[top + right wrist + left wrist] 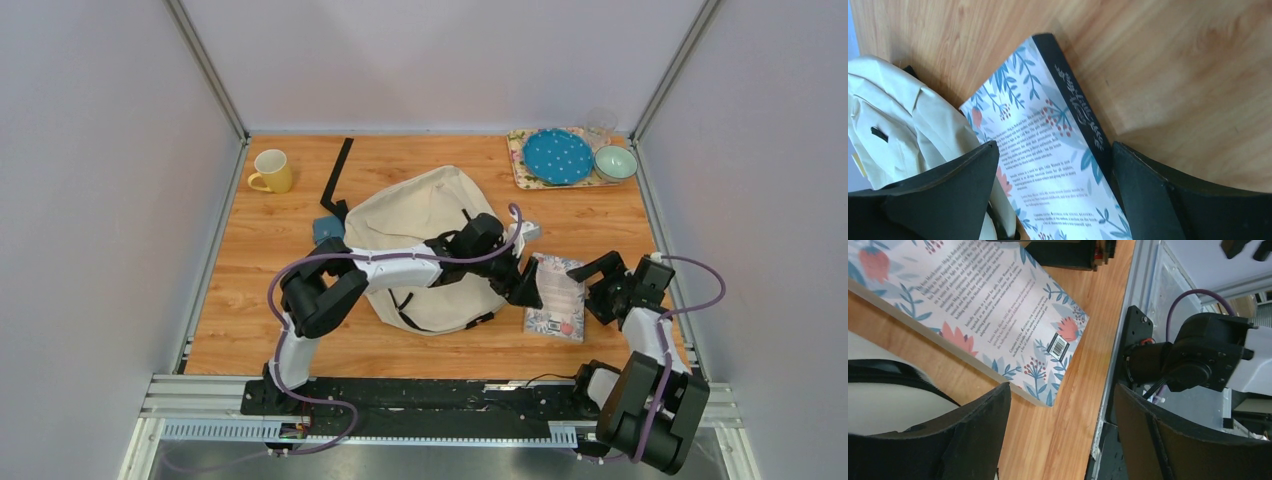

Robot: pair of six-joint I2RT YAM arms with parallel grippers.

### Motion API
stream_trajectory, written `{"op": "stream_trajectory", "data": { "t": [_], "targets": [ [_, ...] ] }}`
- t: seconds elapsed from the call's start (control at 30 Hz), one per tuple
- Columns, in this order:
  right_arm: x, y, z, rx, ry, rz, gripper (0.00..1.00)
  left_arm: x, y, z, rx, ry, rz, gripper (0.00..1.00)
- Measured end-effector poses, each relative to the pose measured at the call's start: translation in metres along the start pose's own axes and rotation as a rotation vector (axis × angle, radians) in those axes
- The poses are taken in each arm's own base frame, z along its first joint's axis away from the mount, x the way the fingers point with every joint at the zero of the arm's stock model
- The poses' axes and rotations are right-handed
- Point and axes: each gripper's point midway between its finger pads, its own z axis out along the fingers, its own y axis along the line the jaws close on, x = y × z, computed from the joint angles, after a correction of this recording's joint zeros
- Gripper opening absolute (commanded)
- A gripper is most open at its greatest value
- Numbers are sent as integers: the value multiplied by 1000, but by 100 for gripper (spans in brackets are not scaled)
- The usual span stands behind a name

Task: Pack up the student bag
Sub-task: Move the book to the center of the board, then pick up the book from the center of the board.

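Note:
The student bag (425, 215), a cream fabric backpack with black straps, lies in the middle of the table. A floral-covered book (556, 297) lies flat just to its right, back cover up. My left gripper (526, 284) reaches over the bag and hangs open at the book's left edge; in the left wrist view the gripper (1063, 400) holds nothing, with the book (973, 300) beyond its tips. My right gripper (592, 290) is open at the book's right edge. In its own view the gripper (1055, 146) straddles the book (1048, 145), beside the bag (898, 110).
A yellow mug (271, 171) stands at the back left. A tray (519, 160) at the back right carries a blue plate (557, 156), a green bowl (615, 162) and a glass (600, 122). A small blue object (327, 230) lies by the bag's left side.

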Motion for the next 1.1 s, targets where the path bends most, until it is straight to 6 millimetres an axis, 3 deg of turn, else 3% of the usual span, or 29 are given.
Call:
{"op": "stream_trajectory", "data": {
  "t": [0.13,0.33,0.67,0.8,1.1],
  "targets": [
    [12,-5,-10,21,17,14,92,23,5,15,-7,59,-52,79],
    [21,-8,-16,37,42,26,92,47,18,22,-74,127,-115,79],
    [24,-10,-18,42,51,29,91,49,28,42,-89,158,-148,69],
    [24,-10,-18,39,44,24,90,48,27,42,-83,155,-170,57],
    [24,-10,-19,28,27,13,90,43,24,40,-76,145,-175,54]
  ]
}}
